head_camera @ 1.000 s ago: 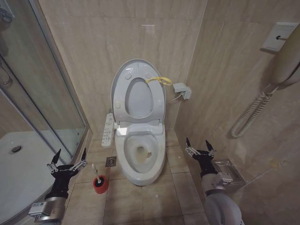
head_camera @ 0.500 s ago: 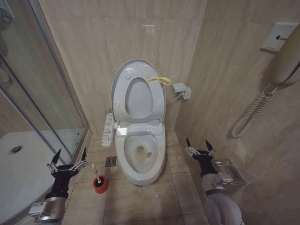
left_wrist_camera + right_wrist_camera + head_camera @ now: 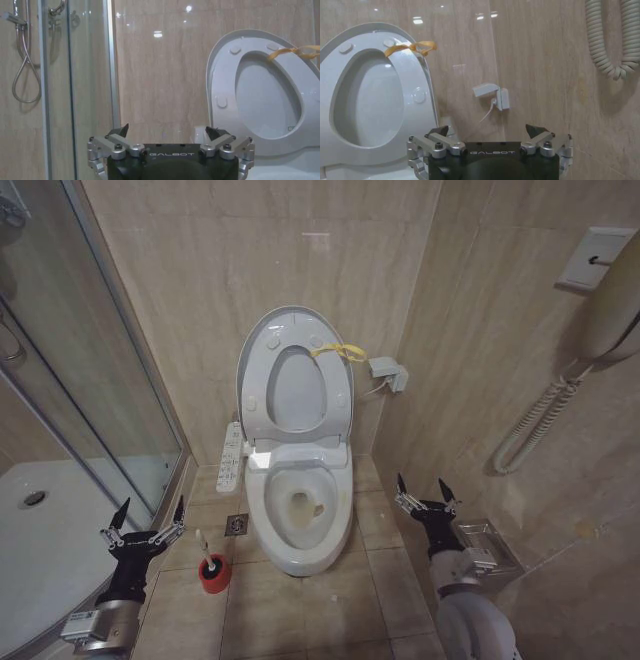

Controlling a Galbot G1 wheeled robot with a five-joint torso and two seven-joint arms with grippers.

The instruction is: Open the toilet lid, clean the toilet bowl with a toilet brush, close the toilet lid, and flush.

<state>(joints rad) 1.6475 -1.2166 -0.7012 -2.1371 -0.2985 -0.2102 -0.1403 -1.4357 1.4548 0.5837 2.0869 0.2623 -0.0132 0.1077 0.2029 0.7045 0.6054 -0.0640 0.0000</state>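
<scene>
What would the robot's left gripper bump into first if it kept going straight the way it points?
Probably the beige tiled wall, just beside the raised glossy white oval toilet lid. The open left gripper has nothing nearer ahead, though depth is unclear.

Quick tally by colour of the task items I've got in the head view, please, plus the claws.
White: 3, the toilet lid raised, the toilet bowl, the toilet brush handle.
Red: 1, the brush holder cup.
Yellow: 1, the loop on the lid.
Claws: 2, left claw, right claw, both open.
Total: 7.
</scene>
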